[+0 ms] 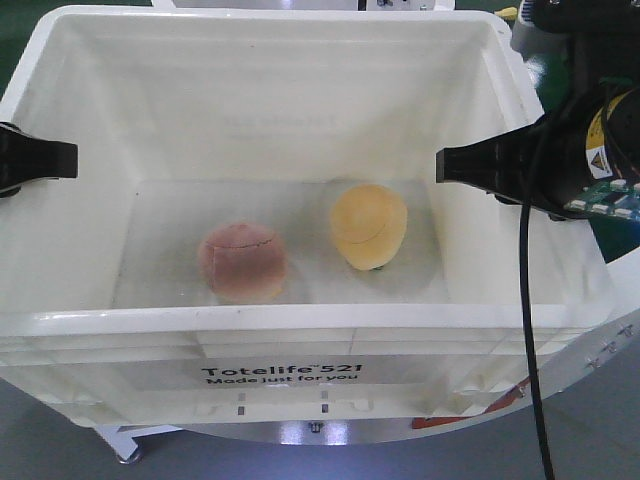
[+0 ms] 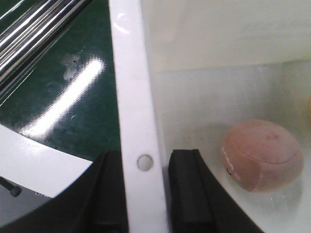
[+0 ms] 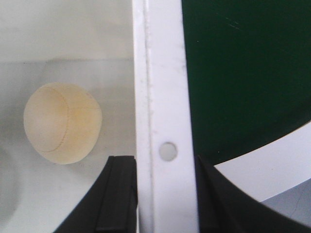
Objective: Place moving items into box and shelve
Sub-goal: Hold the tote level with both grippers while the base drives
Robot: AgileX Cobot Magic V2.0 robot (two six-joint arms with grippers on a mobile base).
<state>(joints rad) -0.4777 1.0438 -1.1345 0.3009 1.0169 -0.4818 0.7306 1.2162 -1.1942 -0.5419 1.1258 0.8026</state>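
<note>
The white box (image 1: 150,322), printed "Totelife 521", fills the front view. On its floor lie the two moving items: a dusty pink ball (image 1: 243,262) on the left and a yellow-orange egg-shaped ball (image 1: 369,225) on the right, a little apart. My left gripper (image 1: 35,160) is shut on the box's left rim (image 2: 133,73), one finger outside the wall and one inside; the pink ball (image 2: 262,155) lies beyond its inner finger. My right gripper (image 1: 480,165) is shut on the right rim (image 3: 160,73) the same way, with the yellow ball (image 3: 62,122) inside to its left.
A white round tabletop edge (image 1: 300,432) shows under the box, and again as a white curve (image 3: 272,170) over the green floor (image 3: 243,73). Shiny metal bars (image 2: 34,34) run past the box's left side. A black cable (image 1: 530,330) hangs from my right arm.
</note>
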